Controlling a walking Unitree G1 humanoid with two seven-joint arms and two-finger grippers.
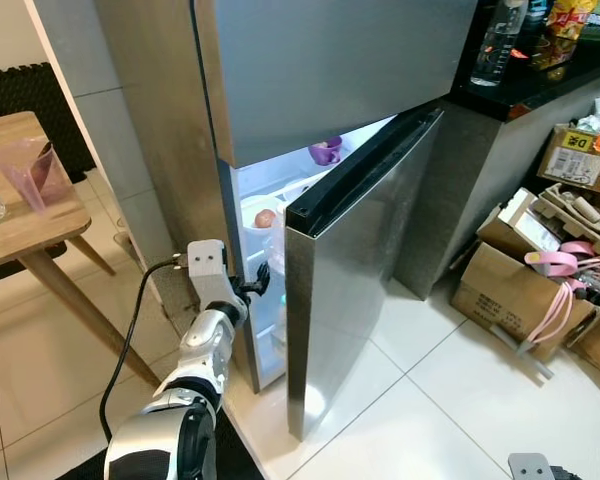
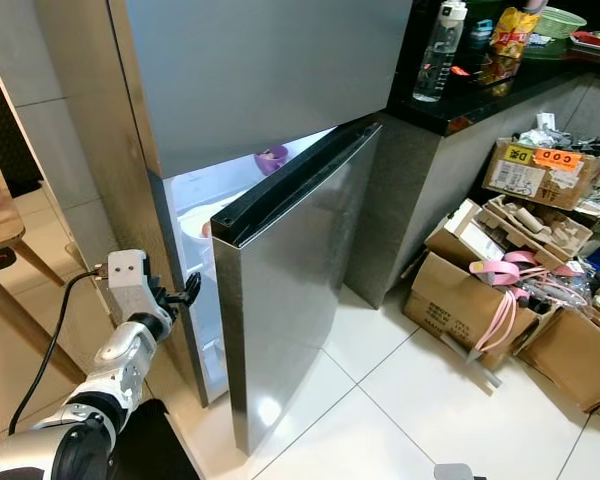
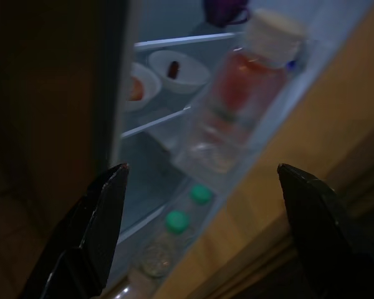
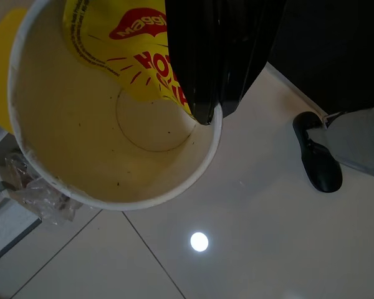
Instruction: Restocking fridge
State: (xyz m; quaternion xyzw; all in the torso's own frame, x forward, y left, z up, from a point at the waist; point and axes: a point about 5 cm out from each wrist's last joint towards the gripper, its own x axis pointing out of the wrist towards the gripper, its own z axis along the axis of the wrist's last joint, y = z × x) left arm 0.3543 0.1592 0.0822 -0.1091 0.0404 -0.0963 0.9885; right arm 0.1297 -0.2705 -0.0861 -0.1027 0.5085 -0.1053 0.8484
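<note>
Left arm rises from 7 o'clock; left gripper [image 1: 261,281], fingers apart and empty, sits at the fridge [image 1: 330,70] opening beside the half-open door [image 1: 355,270]. Right gripper [image 4: 206,93] is clamped on the rim of an empty noodle cup [image 4: 81,143], held low over the floor.

Risk: the narrow gap could catch the arm or topple the door-rack bottle [image 3: 237,106].

Contents: two bowls [image 3: 177,70] each hold food; a purple cup [image 1: 326,151] sits above.
</note>
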